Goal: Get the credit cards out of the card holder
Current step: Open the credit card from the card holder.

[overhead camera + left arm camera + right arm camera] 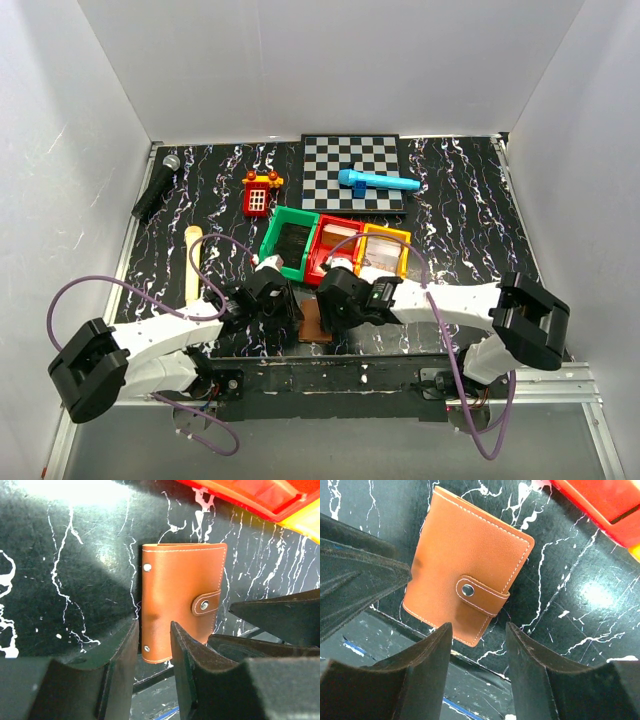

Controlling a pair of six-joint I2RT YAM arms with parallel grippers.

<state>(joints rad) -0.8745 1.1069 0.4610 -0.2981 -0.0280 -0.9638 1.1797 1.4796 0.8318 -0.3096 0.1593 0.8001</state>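
Note:
The card holder [318, 326] is a brown leather-like wallet lying flat and snapped closed on the black marbled table near its front edge. It shows clearly in the left wrist view [180, 595] and the right wrist view [465, 565]. The credit cards are hidden inside it. My left gripper [152, 630] hovers over the holder's left near corner, jaws a narrow gap apart and gripping nothing. My right gripper [479, 635] hangs just off the holder's strap-side corner, open and empty. In the top view the left gripper [288, 306] and the right gripper [336, 300] flank the holder.
Green bin [290, 240], red bin [335, 242] and orange bin [386, 250] stand just behind the grippers. Further back are a chessboard [352, 165] with a blue tool [375, 182], a red toy [258, 195], a black microphone [158, 185] and a wooden stick [192, 265]. The table's front rail [330, 372] is close.

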